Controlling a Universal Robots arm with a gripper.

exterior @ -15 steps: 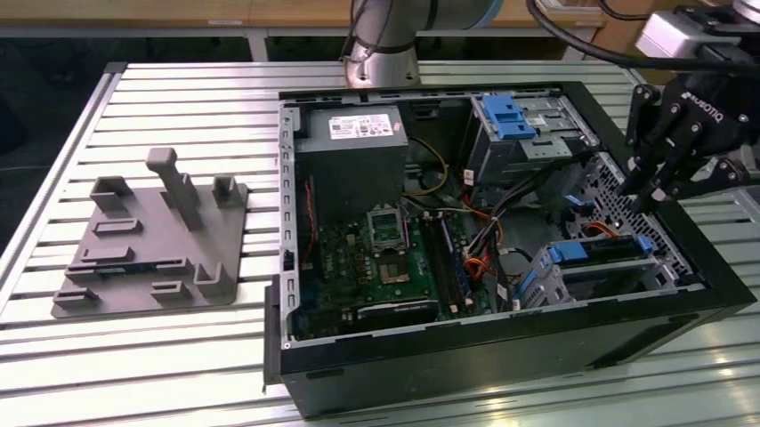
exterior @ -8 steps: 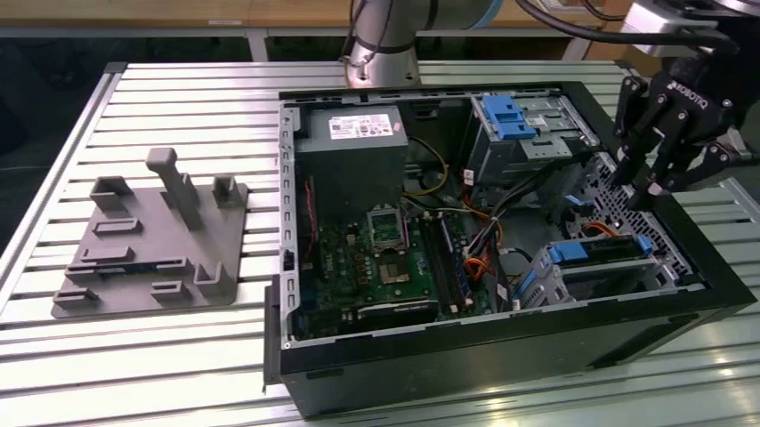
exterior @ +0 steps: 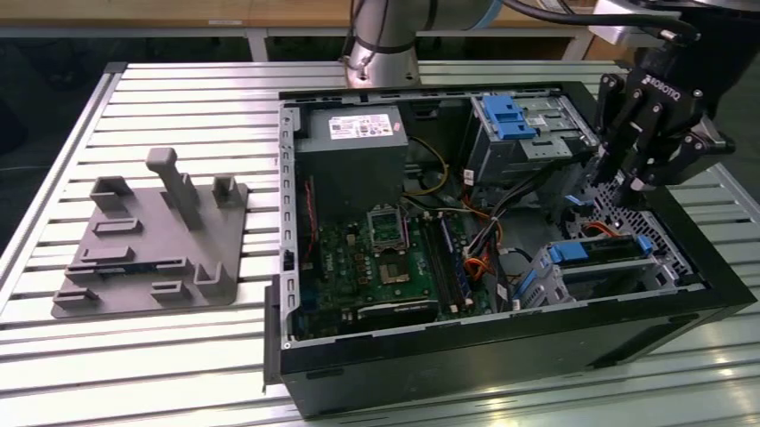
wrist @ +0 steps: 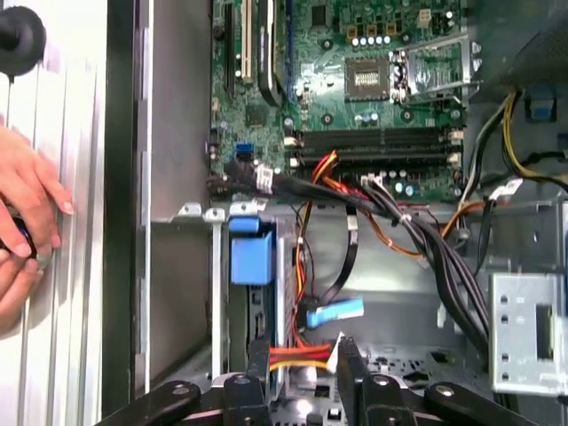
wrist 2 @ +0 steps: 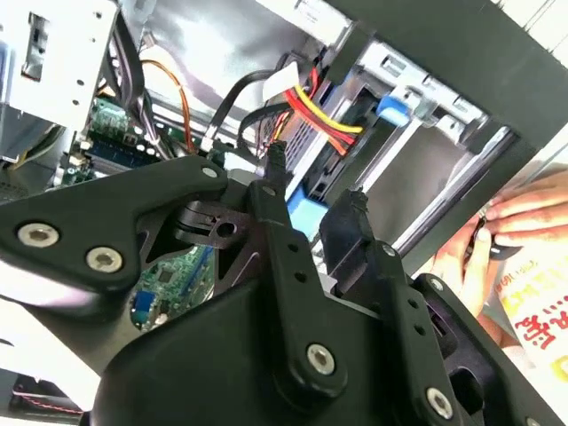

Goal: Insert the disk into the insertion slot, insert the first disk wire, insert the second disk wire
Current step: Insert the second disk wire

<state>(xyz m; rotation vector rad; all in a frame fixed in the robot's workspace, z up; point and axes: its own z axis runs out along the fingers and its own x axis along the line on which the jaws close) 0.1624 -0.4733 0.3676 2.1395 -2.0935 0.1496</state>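
The disk (exterior: 588, 252) sits in the insertion slot (exterior: 544, 277), a grey metal cage at the near right corner of the open computer case; its blue carrier tab (wrist: 251, 256) shows at the cage mouth. In the exterior view my gripper (exterior: 618, 187) hangs above and just behind that cage. Both wrist views show its black fingers (wrist: 258, 362) apart with nothing clamped. Between them I see red and yellow power wires (wrist: 297, 355) with a white connector (wrist: 335, 349). A blue-tipped flat data cable (wrist: 335, 311) lies just beyond. The disk's blue carrier (wrist 2: 306, 215) is under my gripper (wrist 2: 315, 177).
A second cage with a wide blue latch (exterior: 511, 116) stands at the case's back right. The motherboard (exterior: 380, 258) and a black cable bundle (wrist: 417, 240) are beside the slot. A person's hand (wrist: 27, 213) rests outside the case wall. A grey fixture plate (exterior: 155, 240) lies at the exterior view's left.
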